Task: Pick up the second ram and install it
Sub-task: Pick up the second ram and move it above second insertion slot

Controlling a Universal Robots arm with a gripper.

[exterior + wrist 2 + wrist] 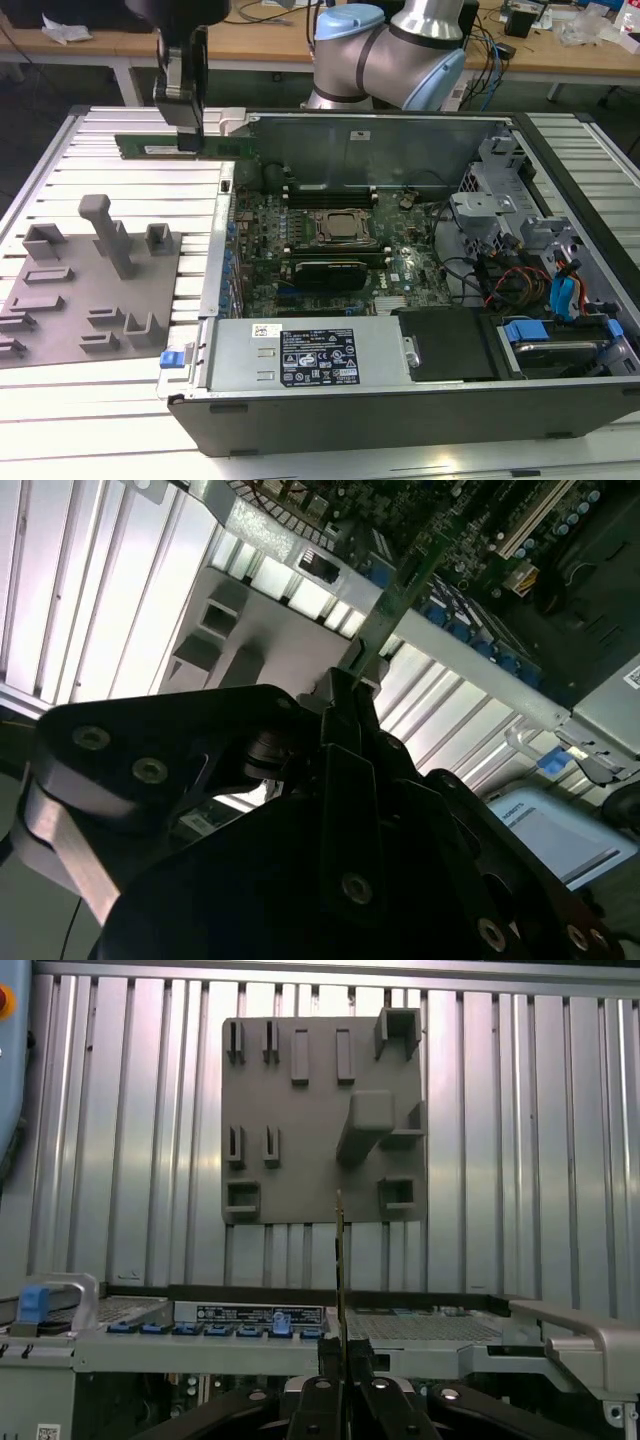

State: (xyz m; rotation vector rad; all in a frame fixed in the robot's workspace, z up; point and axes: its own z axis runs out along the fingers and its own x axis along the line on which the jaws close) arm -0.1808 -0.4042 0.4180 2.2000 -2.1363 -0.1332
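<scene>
In the exterior view my gripper (188, 138) hangs above the back left corner of the open computer case (400, 400), shut on the second ram (150, 149). That ram is a long thin green stick, held level in the air over the ribbed table, just outside the case's left wall. Both wrist views show the ram edge-on, sticking out from between the closed fingertips (347, 692): in the second wrist view the ram (402, 588) points toward the motherboard, and the ram (340, 1260) crosses the case's edge. The motherboard's memory slots (330, 190) lie behind the processor socket (340, 226).
A grey fixture plate (90, 300) with blocks and a tall post (108, 232) lies on the ribbed table at the exterior view's left, also visible as the plate (320, 1120). Inside the case are a black card (330, 272), a power supply (300, 352), cables and drive bays (540, 270).
</scene>
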